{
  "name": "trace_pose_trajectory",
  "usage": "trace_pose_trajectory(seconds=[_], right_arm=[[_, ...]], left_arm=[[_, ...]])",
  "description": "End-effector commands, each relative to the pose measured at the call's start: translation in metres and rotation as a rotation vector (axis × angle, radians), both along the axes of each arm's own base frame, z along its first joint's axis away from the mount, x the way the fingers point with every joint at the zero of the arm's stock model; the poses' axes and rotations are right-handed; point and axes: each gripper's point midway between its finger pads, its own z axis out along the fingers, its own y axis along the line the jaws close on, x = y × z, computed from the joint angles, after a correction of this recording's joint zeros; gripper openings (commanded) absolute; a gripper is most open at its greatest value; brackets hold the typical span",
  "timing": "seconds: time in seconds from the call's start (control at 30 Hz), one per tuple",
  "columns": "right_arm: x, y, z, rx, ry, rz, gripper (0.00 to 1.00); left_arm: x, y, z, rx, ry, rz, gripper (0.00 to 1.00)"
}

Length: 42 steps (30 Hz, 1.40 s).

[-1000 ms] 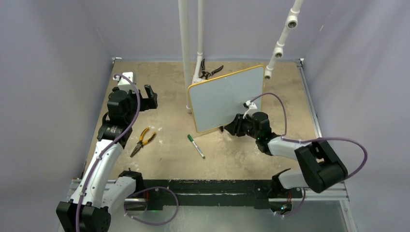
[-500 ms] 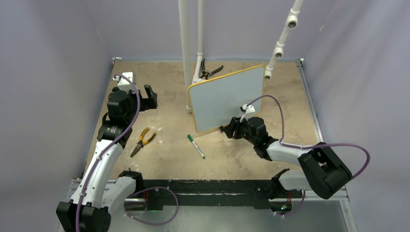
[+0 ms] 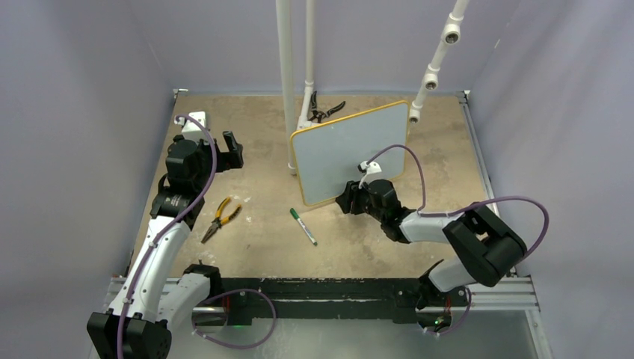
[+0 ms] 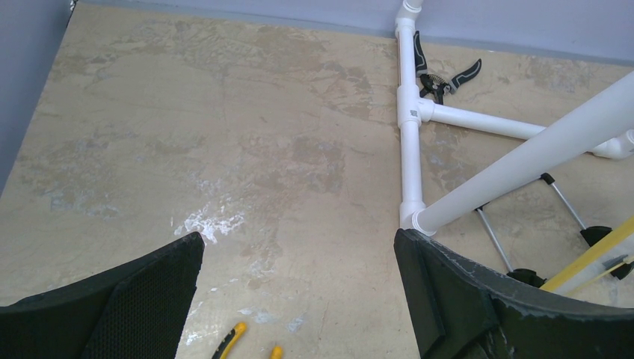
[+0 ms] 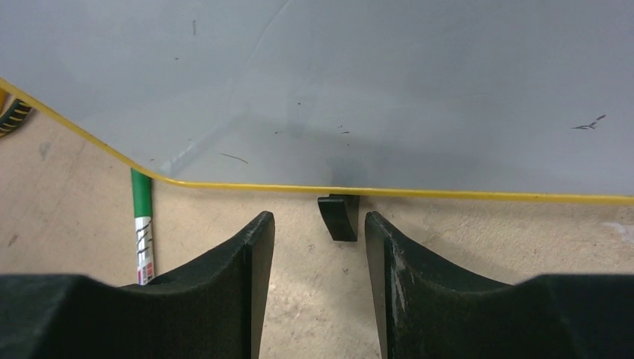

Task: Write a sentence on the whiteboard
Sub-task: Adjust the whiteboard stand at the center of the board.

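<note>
Beige tabletop (image 3: pixel 254 247), with the whiteboard (image 3: pixel 340 153) propped up mid-table, only faint specks seen on it. Just short of its black foot (image 5: pixel 338 215), the right gripper (image 5: pixel 319 224) is parted, nothing held. Same for the left gripper (image 4: pixel 297 239), spread wide. Print on the green marker (image 5: pixel 142 224) can't be read.

i'm counting one whiteboard (image 3: pixel 348 153), one green marker (image 3: pixel 303 226), one yellow-handled pliers (image 3: pixel 219 218), one black-handled pliers (image 3: pixel 324 111) and one white pipe frame (image 4: pixel 410 120), all sitting on one table (image 3: pixel 254 123). two arms are showing, left arm (image 3: pixel 161 247) and right arm (image 3: pixel 441 224), each carrying one gripper: left gripper (image 4: pixel 299 243), right gripper (image 5: pixel 318 224).
</note>
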Motion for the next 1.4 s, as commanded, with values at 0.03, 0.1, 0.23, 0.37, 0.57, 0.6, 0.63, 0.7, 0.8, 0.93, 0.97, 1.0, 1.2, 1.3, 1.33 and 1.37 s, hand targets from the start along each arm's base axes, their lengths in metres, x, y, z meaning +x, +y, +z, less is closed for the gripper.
trace_pose_trajectory(seconds=[0.03, 0.1, 0.23, 0.37, 0.57, 0.6, 0.63, 0.7, 0.8, 0.93, 0.97, 1.0, 1.2, 1.3, 1.33, 1.37], right_arm=[[0.021, 0.011, 0.015, -0.002, -0.076, -0.031, 0.48], [0.023, 0.014, 0.015, -0.006, -0.078, -0.031, 0.45], [0.021, 0.023, 0.010, -0.017, -0.077, -0.016, 0.39], [0.017, 0.032, 0.006, -0.040, -0.079, -0.011, 0.28], [0.010, 0.046, -0.001, -0.085, -0.084, -0.005, 0.16], [0.008, 0.049, -0.001, -0.087, -0.087, 0.000, 0.14], [0.007, 0.052, -0.001, -0.086, -0.090, 0.005, 0.13], [0.004, 0.058, -0.001, -0.088, -0.095, 0.014, 0.11], [0.003, 0.066, -0.002, -0.100, -0.103, 0.022, 0.06], [0.003, 0.074, -0.002, -0.094, -0.099, 0.023, 0.03], [0.004, 0.076, 0.000, -0.085, -0.097, 0.015, 0.02], [0.004, 0.077, 0.001, -0.076, -0.093, 0.010, 0.02], [0.011, 0.083, 0.000, -0.063, -0.078, -0.041, 0.00], [0.015, 0.083, -0.001, -0.065, -0.073, -0.064, 0.00], [0.015, 0.083, -0.001, -0.065, -0.074, -0.065, 0.00], [0.015, 0.084, 0.000, -0.063, -0.075, -0.065, 0.00]], left_arm=[[0.001, 0.002, 0.006, 0.005, -0.024, 0.006, 0.99], [0.001, 0.002, 0.006, 0.004, -0.024, 0.006, 0.99], [0.001, 0.002, 0.006, 0.004, -0.023, 0.005, 0.99], [0.001, 0.002, 0.007, 0.004, -0.024, 0.005, 0.99], [0.001, 0.003, 0.006, 0.005, -0.023, 0.007, 0.99], [0.001, 0.003, 0.006, 0.005, -0.023, 0.007, 0.99], [0.001, 0.003, 0.006, 0.005, -0.023, 0.007, 0.99], [0.002, 0.002, 0.005, 0.004, -0.020, 0.008, 0.99], [0.002, 0.003, 0.004, 0.005, -0.016, 0.009, 0.99], [0.002, 0.003, 0.004, 0.005, -0.017, 0.010, 0.99], [0.002, 0.003, 0.004, 0.004, -0.015, 0.009, 0.99], [0.002, 0.003, 0.004, 0.005, -0.015, 0.009, 0.99], [0.002, 0.003, 0.004, 0.006, -0.014, 0.011, 0.99], [0.002, 0.003, 0.003, 0.006, -0.014, 0.011, 0.99], [0.002, 0.003, 0.003, 0.005, -0.014, 0.010, 0.99], [0.002, 0.003, 0.003, 0.005, -0.013, 0.009, 0.99]])
